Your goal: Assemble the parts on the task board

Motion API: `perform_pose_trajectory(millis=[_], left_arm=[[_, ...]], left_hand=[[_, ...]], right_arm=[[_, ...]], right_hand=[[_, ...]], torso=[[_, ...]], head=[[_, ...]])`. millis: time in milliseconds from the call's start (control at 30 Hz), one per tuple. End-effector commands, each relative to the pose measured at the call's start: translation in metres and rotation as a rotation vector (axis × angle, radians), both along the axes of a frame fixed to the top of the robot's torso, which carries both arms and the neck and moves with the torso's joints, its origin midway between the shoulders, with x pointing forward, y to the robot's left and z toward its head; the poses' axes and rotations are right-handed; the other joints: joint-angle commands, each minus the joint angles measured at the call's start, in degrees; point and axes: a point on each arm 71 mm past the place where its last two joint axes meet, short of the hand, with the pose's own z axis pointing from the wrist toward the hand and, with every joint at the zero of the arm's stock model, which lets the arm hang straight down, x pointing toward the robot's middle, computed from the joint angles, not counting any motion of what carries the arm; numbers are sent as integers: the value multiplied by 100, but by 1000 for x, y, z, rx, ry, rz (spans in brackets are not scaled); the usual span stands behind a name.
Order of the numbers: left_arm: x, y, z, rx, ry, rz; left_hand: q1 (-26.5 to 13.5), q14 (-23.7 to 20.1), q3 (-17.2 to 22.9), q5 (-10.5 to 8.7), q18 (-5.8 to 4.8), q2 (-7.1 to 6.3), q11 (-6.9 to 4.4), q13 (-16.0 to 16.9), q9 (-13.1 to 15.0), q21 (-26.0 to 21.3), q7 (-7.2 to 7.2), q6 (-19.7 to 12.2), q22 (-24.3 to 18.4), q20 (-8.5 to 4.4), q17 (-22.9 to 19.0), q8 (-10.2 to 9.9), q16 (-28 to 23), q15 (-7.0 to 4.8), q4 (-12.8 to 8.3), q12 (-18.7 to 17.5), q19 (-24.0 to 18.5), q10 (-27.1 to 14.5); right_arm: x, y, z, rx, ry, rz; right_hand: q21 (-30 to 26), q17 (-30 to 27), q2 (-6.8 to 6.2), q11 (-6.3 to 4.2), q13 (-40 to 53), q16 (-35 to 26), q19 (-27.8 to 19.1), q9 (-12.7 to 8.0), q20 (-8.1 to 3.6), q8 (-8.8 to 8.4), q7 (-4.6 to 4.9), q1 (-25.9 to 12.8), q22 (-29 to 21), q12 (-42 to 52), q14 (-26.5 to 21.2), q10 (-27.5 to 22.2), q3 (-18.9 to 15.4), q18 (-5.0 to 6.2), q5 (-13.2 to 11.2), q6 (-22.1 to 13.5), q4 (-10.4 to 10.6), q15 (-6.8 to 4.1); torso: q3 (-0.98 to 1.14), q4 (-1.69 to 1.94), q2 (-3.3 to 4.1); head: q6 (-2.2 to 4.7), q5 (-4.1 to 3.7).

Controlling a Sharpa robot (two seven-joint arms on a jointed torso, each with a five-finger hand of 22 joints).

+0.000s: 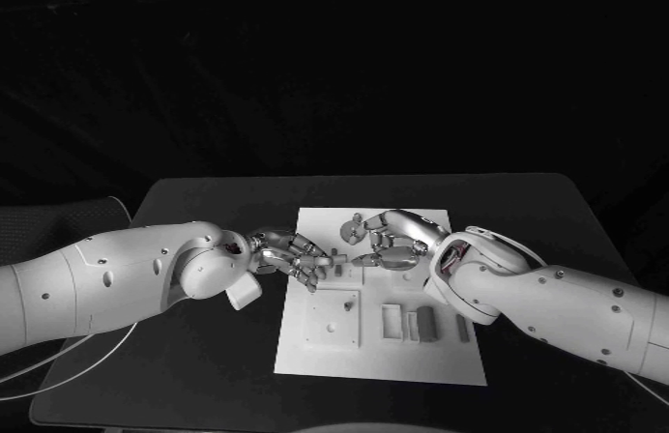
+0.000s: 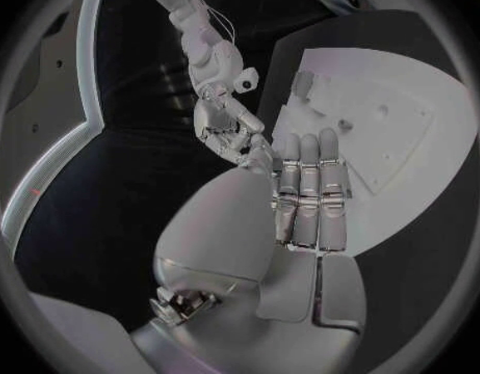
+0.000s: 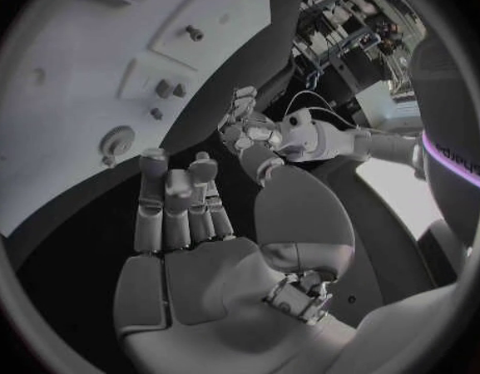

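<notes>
The white task board (image 1: 376, 356) lies in the middle of the black table. My left hand (image 1: 296, 259) hovers over the board's far left edge; in the left wrist view its fingers (image 2: 307, 187) lie straight and side by side, and the hand holds a small peg-like part. My right hand (image 1: 393, 240) hangs over the far middle of the board, facing the left hand a short gap away. Its fingers (image 3: 175, 204) are loosely bent and empty. A round part (image 1: 356, 228) sits at the board's far edge, just behind the right hand. Small pegs (image 3: 163, 88) stand in the board.
Several upright block-shaped fittings (image 1: 404, 323) stand on the near half of the board, with a flat raised plate (image 1: 332, 319) to their left. Bare black table (image 1: 209, 375) surrounds the board on all sides. A cable (image 1: 56, 360) trails under my left arm.
</notes>
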Motion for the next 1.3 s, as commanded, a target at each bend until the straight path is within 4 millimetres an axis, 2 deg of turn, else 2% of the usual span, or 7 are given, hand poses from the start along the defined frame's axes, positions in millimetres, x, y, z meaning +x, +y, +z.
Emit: perform_pose_trajectory(millis=[33,233,433,733,1033,1300], left_arm=[[0,-1,2,-18,-9,-11],[-1,-2,2,-19,-9,-13],[-1,-2,2,-20,-9,-14],[-1,-2,2,-19,-9,-13],[-1,-3,2,-18,-8,-16],[-1,-4,2,-16,-9,-19]], left_hand=[[-4,-8,42,35,97,47,-13,4,39,-27,-119,147,6,12,7,57,-32,7,7,-22,-39,46],[1,-9,42,35,97,43,-14,5,40,-27,-119,150,7,13,8,58,-33,7,6,-26,-41,51],[5,-9,43,35,96,41,-14,4,41,-28,-119,151,8,13,9,58,-33,7,6,-29,-43,54],[10,-11,45,35,95,40,-14,4,41,-29,-119,151,9,13,10,58,-34,7,6,-34,-46,58],[18,-14,47,35,95,38,-14,4,42,-30,-118,153,10,14,11,58,-36,8,4,-41,-50,63],[26,-16,48,35,94,32,-15,5,44,-32,-114,158,12,15,13,60,-37,9,3,-47,-53,74]], right_arm=[[5,-11,-3,205,181,-82],[9,-22,-12,248,322,-164],[4,-21,-27,320,477,-223],[-11,-14,-44,332,631,-271],[-21,-4,-48,381,754,-286],[-23,3,-47,406,778,-275]], right_hand=[[-13,12,61,-5,10,7,-20,11,29,49,274,-247,70,57,-31,-67,-210,176,174,-249,-25,11],[-37,12,119,-17,4,15,-48,17,15,98,253,-736,64,77,-55,-96,-540,176,146,-213,59,-6],[-47,10,139,-34,0,18,-47,23,-5,128,236,-852,59,85,-59,-101,-585,176,150,-179,83,-23],[-59,8,120,-46,-5,21,-48,23,-21,150,224,-986,56,96,-66,-109,-612,176,141,-163,128,-35],[-81,3,122,-70,-16,29,-48,23,-50,197,199,-1387,53,113,-74,-124,-624,176,127,-121,357,-59],[-88,2,105,-81,-21,35,-54,19,-79,213,188,-1576,60,125,-78,-131,-598,176,-18,-115,471,-71]], torso=[[-4,-6,-2],[4,-3,0],[9,-3,4],[4,-1,0],[1,1,1],[0,4,2]], head=[[22,-2],[34,-7],[36,-14],[29,-18],[25,-20],[14,-19]])
